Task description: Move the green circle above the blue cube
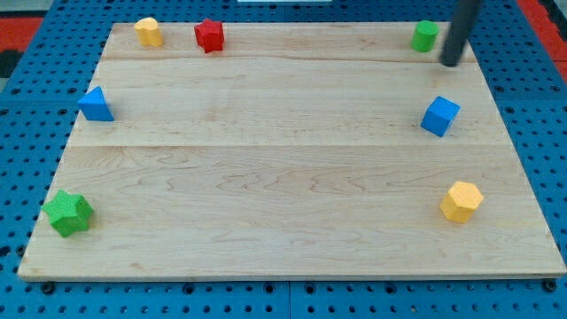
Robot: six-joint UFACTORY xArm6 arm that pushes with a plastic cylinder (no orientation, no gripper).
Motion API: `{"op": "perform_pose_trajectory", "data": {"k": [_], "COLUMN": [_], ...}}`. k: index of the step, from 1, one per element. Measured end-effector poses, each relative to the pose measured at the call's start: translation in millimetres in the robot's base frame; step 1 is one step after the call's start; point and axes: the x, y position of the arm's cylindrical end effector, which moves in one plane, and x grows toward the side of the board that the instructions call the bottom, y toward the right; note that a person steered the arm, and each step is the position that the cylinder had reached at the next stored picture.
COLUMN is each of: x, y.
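Observation:
The green circle (425, 35) stands near the board's top right corner. The blue cube (439, 116) lies below it, near the right edge. My tip (451, 62) is just right of and slightly below the green circle, close to it but apart, and above the blue cube. The rod comes down from the view's top.
A wooden board (283, 177) holds a yellow hexagon (462, 201) at lower right, a green star (68, 213) at lower left, a blue triangle (95, 105) at left, a yellow block (148, 32) and a red star (209, 35) at the top left.

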Motion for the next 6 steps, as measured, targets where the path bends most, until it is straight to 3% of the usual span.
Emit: {"op": "perform_pose_trajectory", "data": {"k": [1,3,4,6], "x": [-29.9,-53.8,-94.0,-108.0], "y": [65.6,64.3,41.1,-28.7]}}
